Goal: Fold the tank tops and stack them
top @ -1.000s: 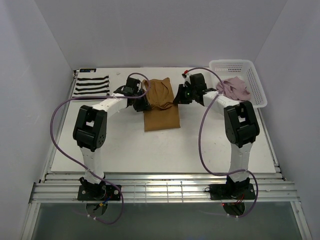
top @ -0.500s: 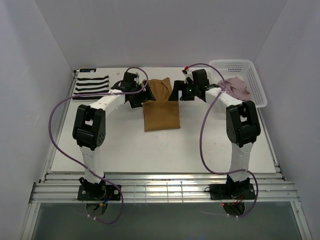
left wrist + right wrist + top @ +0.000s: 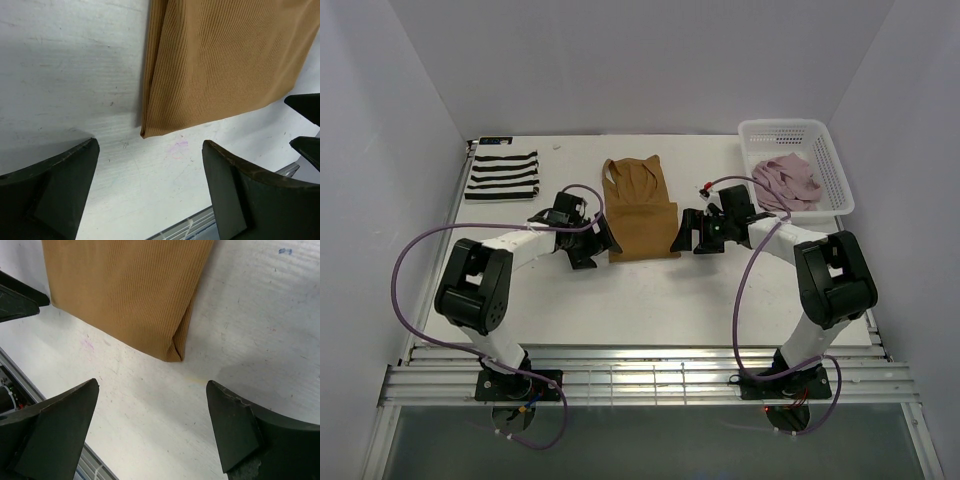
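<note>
Jaws spread wide, gripping nothing, at the near corners of a folded tan-brown tank top lying mid-table.
Just beside its near-left corner, left gripper; just beside its near-right, right gripper, both low over the white table. At far left, folded striped tank top; at far right, pink tank top crumpled in the white basket.

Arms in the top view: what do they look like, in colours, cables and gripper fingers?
Both have white link shells and bulky black joint housings: left arm, right arm. A purple cable loops loosely along each from base to wrist. The left gripper and right gripper are black, each with two broad wedge-shaped matte fingers.
</note>
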`<action>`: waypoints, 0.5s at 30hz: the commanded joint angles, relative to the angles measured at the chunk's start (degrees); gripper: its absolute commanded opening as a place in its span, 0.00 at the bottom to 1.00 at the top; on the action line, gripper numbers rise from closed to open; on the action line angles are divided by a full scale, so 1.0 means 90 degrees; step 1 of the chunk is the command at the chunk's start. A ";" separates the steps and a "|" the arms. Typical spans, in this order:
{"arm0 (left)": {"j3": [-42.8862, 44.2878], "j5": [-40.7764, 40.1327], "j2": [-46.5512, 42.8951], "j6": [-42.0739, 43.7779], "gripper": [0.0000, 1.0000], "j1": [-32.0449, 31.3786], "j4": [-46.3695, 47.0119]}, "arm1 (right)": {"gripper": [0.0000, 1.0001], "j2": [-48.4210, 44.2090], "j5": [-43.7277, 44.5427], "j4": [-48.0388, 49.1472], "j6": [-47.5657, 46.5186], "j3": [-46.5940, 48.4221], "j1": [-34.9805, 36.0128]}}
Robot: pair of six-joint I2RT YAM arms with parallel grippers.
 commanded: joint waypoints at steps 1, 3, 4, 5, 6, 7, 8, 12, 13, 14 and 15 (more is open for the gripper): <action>-0.0071 0.0224 -0.0047 -0.0133 0.93 -0.0027 0.0507 | 0.94 -0.0008 -0.0188 0.0368 0.0105 -0.0115 -0.0019; -0.0071 0.0224 0.0129 -0.0152 0.87 -0.0027 0.0546 | 0.98 0.0110 -0.0256 0.0456 0.0164 -0.0174 -0.0028; -0.0071 0.0243 0.0187 -0.0152 0.83 -0.0027 0.0605 | 1.00 0.0158 -0.0266 0.0515 0.0183 -0.0174 -0.0028; -0.0061 0.0234 0.0323 -0.0162 0.80 -0.0027 0.0625 | 1.00 0.0255 -0.0276 0.0554 0.0203 -0.0193 -0.0019; -0.0061 0.0234 0.0392 -0.0162 0.77 -0.0027 0.0644 | 0.95 0.0314 -0.0266 0.0555 0.0232 -0.0183 -0.0028; -0.0052 0.0253 0.0461 -0.0162 0.74 -0.0027 0.0664 | 0.94 0.0363 -0.0266 0.0555 0.0261 -0.0174 -0.0019; -0.0052 0.0263 0.0519 -0.0172 0.67 -0.0027 0.0693 | 0.91 0.0470 -0.0276 0.0555 0.0271 -0.0174 -0.0028; -0.0061 0.0380 0.0783 -0.0182 0.49 -0.0027 0.0800 | 0.81 0.0696 -0.0218 0.0721 0.0340 -0.0096 0.0020; -0.0061 0.0390 0.0813 -0.0191 0.47 -0.0027 0.0859 | 0.80 0.0725 -0.0188 0.0730 0.0340 -0.0096 0.0059; -0.0071 0.0400 0.0832 -0.0191 0.42 -0.0027 0.0878 | 0.77 0.0764 -0.0149 0.0750 0.0388 -0.0096 0.0088; -0.0061 0.0409 0.0890 -0.0191 0.39 -0.0027 0.0898 | 0.76 0.0793 -0.0072 0.0798 0.0398 -0.0086 0.0108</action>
